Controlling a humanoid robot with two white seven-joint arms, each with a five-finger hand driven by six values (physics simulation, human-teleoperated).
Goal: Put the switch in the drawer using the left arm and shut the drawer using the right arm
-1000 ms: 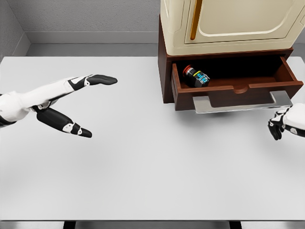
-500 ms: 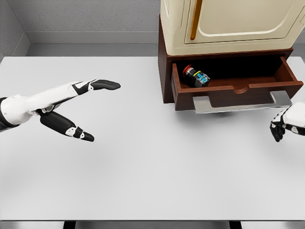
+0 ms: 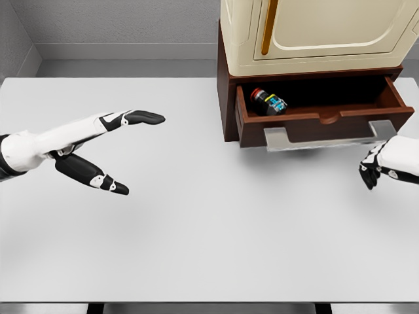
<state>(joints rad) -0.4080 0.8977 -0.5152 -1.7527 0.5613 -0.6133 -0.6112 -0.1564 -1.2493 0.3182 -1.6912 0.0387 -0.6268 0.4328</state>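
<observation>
Since earlier, drawer (image 3: 327,118) sits slightly further in. Left hand (image 3: 98,150) hovers open over counter (image 3: 196,229); right hand (image 3: 380,167), curled and empty, nearer, is pushing the drawer shut. Switch (image 3: 268,103) lies inside, left end.

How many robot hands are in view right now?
2. The left hand hovers over the table's left side, fingers spread, holding nothing. The right hand is at the right edge, just below the open drawer's handle; its forearm is partly cut off.
</observation>
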